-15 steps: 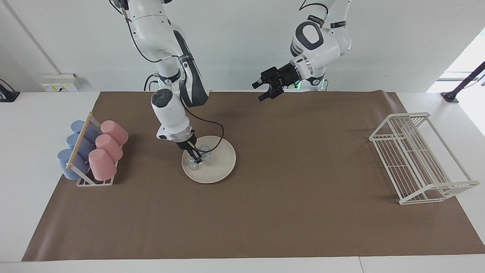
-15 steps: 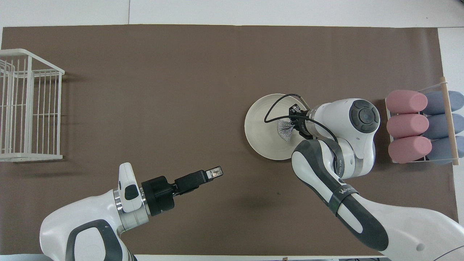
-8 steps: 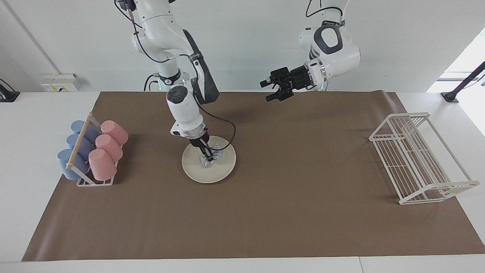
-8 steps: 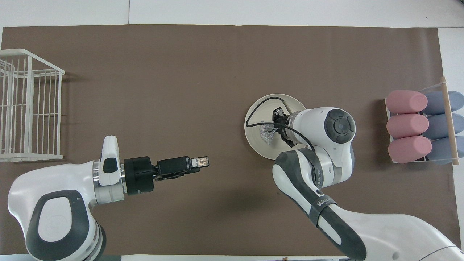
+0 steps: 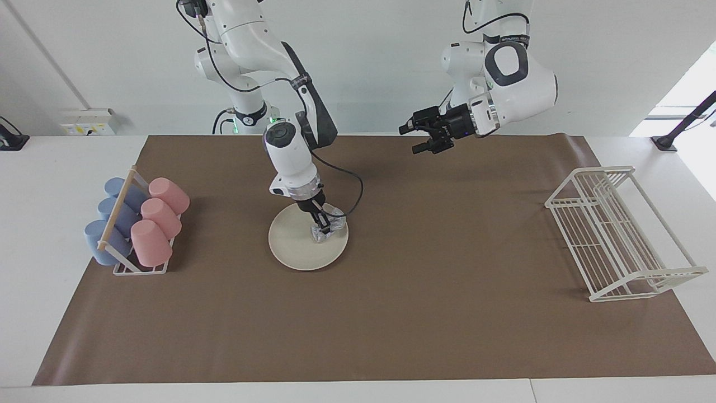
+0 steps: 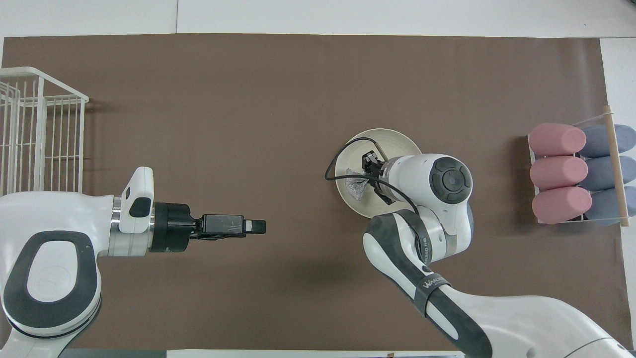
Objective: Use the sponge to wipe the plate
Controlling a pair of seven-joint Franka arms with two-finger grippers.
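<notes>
The right gripper (image 5: 320,223) is clamping the sponge (image 5: 327,228) and sweeping it across the plate (image 5: 291,246), now reaching the rim toward the left arm's end, so the wipe is progressing; bare mat lies past that edge. The left gripper (image 5: 426,137) is lifting away over the mat, fingers apparently parted

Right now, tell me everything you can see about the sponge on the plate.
The sponge is a small, crinkly, silvery-white pad, shiny and half see-through like a mesh scrubber, bunched up rather than flat. The right gripper comes down on it from above and is shut on it, pressing it onto the cream-white plate. It sits on the part of the plate toward the left arm's end of the table, close to the rim. Apart from the gripper and the plate, nothing touches it.
</notes>
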